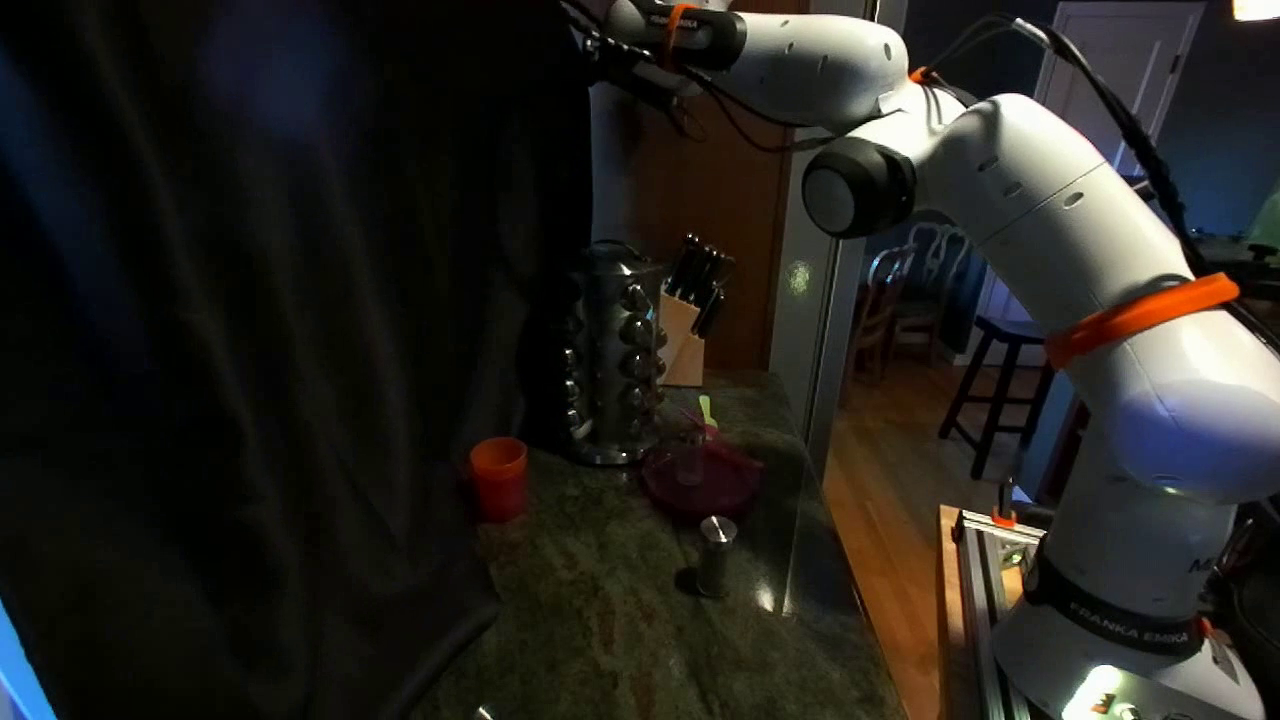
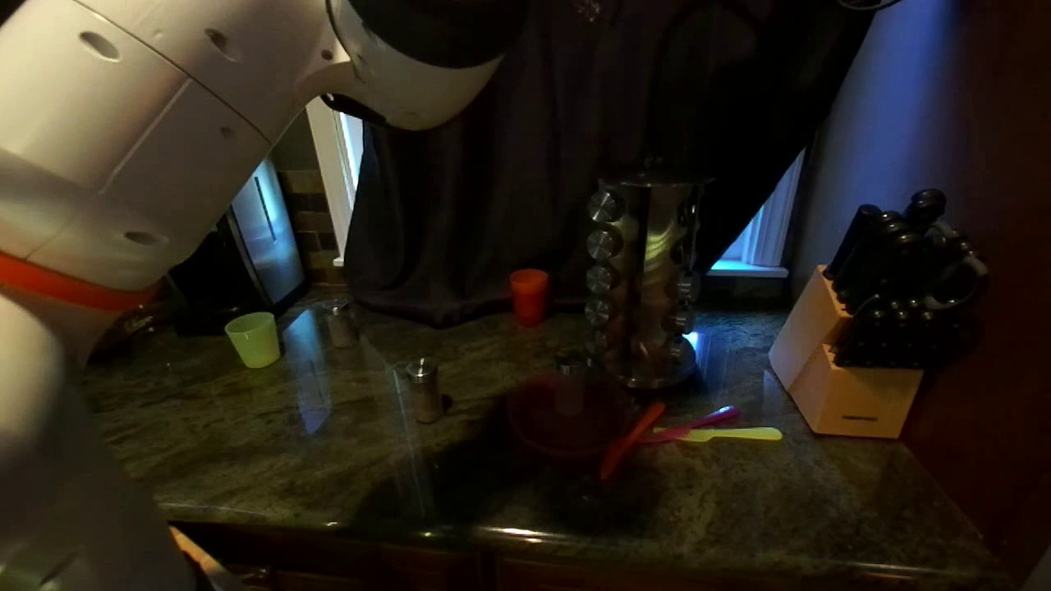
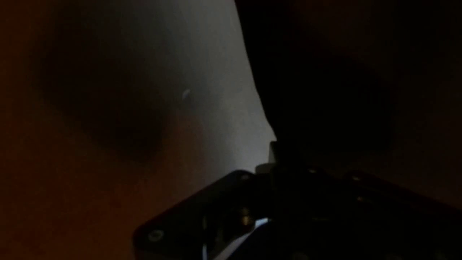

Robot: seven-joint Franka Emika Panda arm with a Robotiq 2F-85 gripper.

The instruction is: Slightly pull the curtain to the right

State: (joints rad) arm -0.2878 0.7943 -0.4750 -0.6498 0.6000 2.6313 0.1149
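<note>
In an exterior view, the bent arm reaches left, high above the worktop. Its claw pinches the curtain.

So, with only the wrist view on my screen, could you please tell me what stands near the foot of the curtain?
Observer: An orange cup stands close to the lower edge of the curtain; both exterior views show it.
Operator: Thank you; is there anything taller nearby?
Observer: Yes, a metal spice rack stands upright near the orange cup.
Operator: And does the curtain hide everything behind it?
Observer: No; in an exterior view, a lit window sill shows past its slanting edge, in the picture between the metal spice rack and the knife block.
</note>
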